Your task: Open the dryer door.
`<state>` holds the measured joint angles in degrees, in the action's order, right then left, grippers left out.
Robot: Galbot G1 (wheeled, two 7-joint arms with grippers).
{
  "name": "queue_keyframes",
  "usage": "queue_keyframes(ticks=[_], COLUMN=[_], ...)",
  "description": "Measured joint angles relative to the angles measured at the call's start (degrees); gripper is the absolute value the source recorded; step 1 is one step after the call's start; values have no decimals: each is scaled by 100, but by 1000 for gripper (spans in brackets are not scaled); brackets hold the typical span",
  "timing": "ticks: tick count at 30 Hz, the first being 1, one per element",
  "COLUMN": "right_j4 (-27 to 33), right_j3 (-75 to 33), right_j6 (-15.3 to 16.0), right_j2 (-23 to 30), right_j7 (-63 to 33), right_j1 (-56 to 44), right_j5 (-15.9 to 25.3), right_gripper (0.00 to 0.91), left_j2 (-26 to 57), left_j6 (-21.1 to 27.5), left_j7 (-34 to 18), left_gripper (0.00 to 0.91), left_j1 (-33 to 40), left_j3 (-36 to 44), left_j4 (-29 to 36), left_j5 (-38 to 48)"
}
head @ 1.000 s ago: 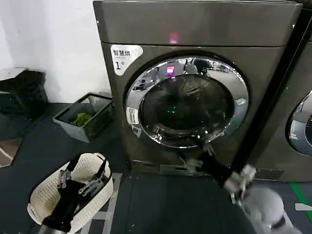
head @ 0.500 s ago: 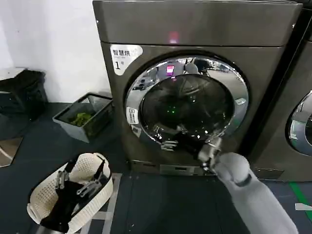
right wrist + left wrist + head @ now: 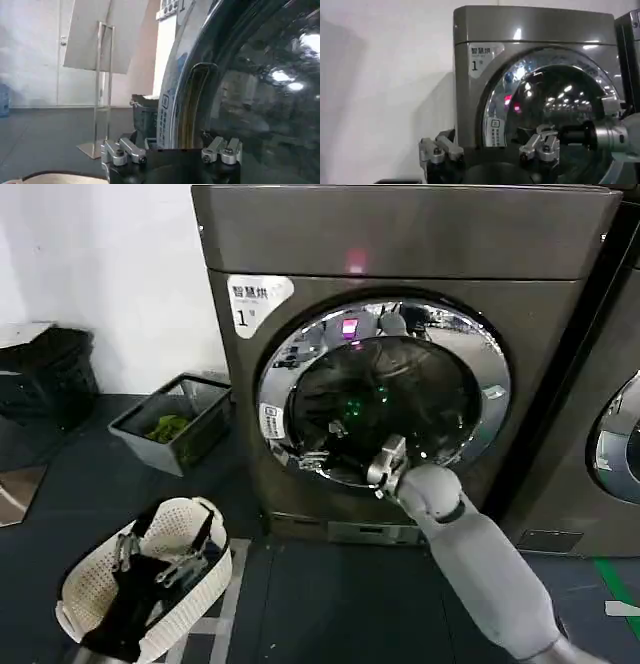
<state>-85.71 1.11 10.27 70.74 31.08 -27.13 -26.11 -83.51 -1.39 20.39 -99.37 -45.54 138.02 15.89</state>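
The dryer door (image 3: 385, 392), chrome-ringed with dark glass and small white stickers, sits shut in the grey machine's front. The right end effector (image 3: 318, 446) reaches across the glass to the door's lower left rim, fingers spread. The left end effector (image 3: 160, 559) hangs released over a white basket (image 3: 80, 594) on the floor.

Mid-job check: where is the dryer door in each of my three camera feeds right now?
Head view: the dryer door fills the machine's front, with the right hand at its lower left.
Left wrist view: the door sits right of centre, behind the left hand.
Right wrist view: its glass and rim loom close.
Shared landmark: the white sticker on the chrome ring.
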Motion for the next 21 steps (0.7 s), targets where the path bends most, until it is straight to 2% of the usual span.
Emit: queue_keyframes(ticks=[8,16,21], right_j4=[442,250,-7], right_j3=[118,50,-36], right_j6=[-26,159,190], right_j2=[259,70,-122], right_j7=[177,753,1097], right_j1=[230,147,20], right_j5=[-8,-122,-163], right_gripper=[907,907,907], left_j2=[-30,90,356], left_j6=[-2,436,889], left_j7=[16,-91,-332], left_gripper=[907,907,907], left_j1=[-13,173,460], left_j3=[-7,-115,-242], left_j4=[1,-82,-217], left_j5=[0,-2,340])
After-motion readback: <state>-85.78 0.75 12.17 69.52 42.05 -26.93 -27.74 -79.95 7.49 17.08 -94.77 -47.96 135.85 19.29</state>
